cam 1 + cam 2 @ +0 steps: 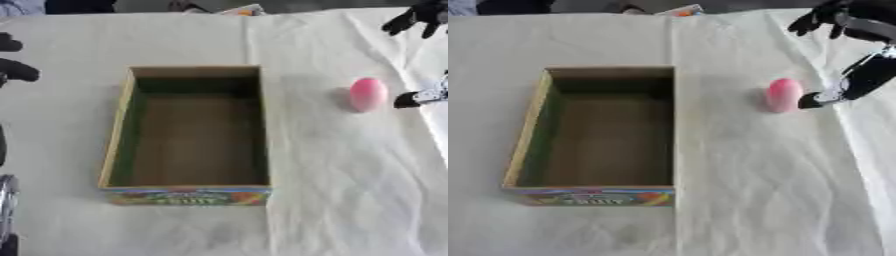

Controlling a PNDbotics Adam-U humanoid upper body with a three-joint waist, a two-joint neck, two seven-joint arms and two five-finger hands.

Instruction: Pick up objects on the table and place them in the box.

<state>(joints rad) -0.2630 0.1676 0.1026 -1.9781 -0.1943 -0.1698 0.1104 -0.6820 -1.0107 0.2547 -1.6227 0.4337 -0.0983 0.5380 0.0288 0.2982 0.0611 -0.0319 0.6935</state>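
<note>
Box [118,135] stood open and empty at the table's centre on the pale cloth [745,190]. Pink egg-shaped object [784,95] lay to its right, apart from the box. Right hand [846,85] was beside the object, fingers spread and clasping nothing, one fingertip close to its right side. Left hand [16,70] showed only partly at the left edge; it was half open, but whether it held anything could not be told. No object had been placed.
</note>
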